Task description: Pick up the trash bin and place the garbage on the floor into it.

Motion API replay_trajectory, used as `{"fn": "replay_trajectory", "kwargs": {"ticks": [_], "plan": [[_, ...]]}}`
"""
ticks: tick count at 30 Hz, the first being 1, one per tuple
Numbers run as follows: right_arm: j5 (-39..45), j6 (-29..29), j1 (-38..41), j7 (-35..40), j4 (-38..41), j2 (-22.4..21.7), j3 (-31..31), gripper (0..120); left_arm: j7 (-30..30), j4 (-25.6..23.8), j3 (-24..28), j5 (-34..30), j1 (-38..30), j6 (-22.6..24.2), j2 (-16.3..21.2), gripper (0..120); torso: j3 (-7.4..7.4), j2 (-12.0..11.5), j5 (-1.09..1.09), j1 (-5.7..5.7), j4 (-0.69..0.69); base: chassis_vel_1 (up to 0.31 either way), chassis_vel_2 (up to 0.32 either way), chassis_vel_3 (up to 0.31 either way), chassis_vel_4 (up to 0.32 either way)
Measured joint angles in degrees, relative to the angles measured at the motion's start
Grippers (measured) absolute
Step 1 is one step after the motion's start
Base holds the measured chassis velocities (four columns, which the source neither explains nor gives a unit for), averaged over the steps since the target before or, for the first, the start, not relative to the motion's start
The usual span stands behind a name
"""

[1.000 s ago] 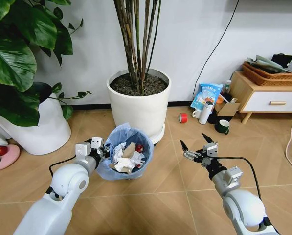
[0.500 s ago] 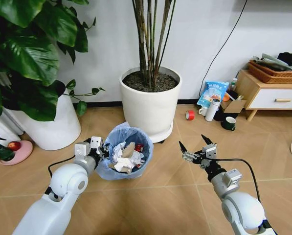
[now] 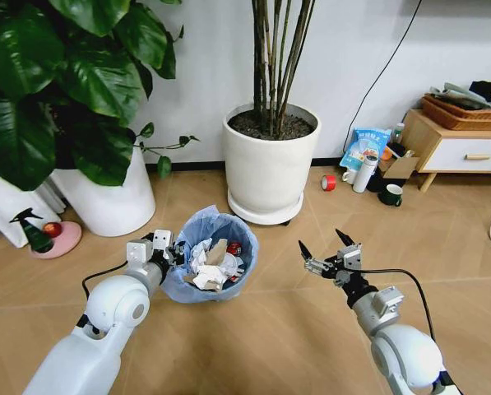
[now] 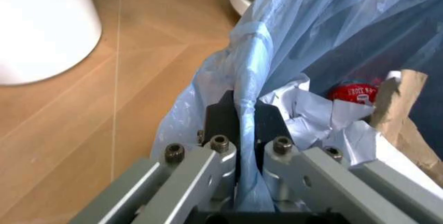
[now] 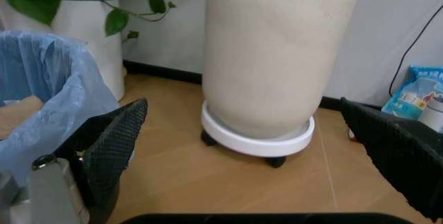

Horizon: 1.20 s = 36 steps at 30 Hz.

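Head view, bin: the small round dark trash bin (image 3: pixel 210 267) lined with a crinkly light-blue plastic bag is held up by the left gripper over the tan chevron wood-look floor (image 3: pixel 261 329), just in front of the large white round plant pot (image 3: pixel 270 169) on its wheeled saucer.
Head view, contents: crumpled white and brown paper garbage (image 3: pixel 210 263) with a red wrapper lies inside the bin.
Head view, left gripper: the left gripper (image 3: pixel 169 253) is at the bin's left rim, jaws closed on the bag-covered edge.
Head view, right gripper: the right gripper (image 3: pixel 321 248) hangs to the right of the bin, well apart from it, above bare floor; its black pointed fingers are spread wide and hold nothing.
Left wrist view, grip: the two metal fingers (image 4: pixel 207 169) pinch a fold of the blue bag together with the bin rim (image 4: pixel 242 125); white paper, a brown scrap and the red wrapper (image 4: pixel 354 92) show just inside the bin.
Right wrist view, jaws: black textured pads (image 5: pixel 114 141) stand far apart, nothing between them.
Right wrist view, surroundings: the bin's blue bag (image 5: pixel 49 94) is at one side; the white pot (image 5: pixel 270 60) stands beyond the bin on the floor.
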Motion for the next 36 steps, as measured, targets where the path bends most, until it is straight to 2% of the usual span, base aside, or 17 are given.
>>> {"fn": "replay_trajectory", "kwargs": {"ticks": [29,30,36], "plan": [[-0.46,0.36,-0.01,-0.14,-1.38,0.68,-0.55,100,0.19,0.34,-0.25,0.01,-0.06,0.00,-0.26,0,0.00,0.00,0.02,0.00,0.00,0.303,-0.121,-0.301,0.119],[-0.47,0.36,-0.03,-0.17,-1.47,0.69,-0.51,100,0.17,0.40,-0.21,0.03,-0.08,0.00,-0.30,0,0.00,0.00,-0.04,0.00,0.02,0.293,-0.147,-0.285,0.153],[-0.53,0.63,-0.01,-0.21,-1.87,0.90,-0.39,100,0.19,0.76,0.05,0.02,-0.39,0.00,-0.41,0,0.00,0.00,0.02,0.00,-0.01,0.264,-0.200,-0.272,0.198]]}}
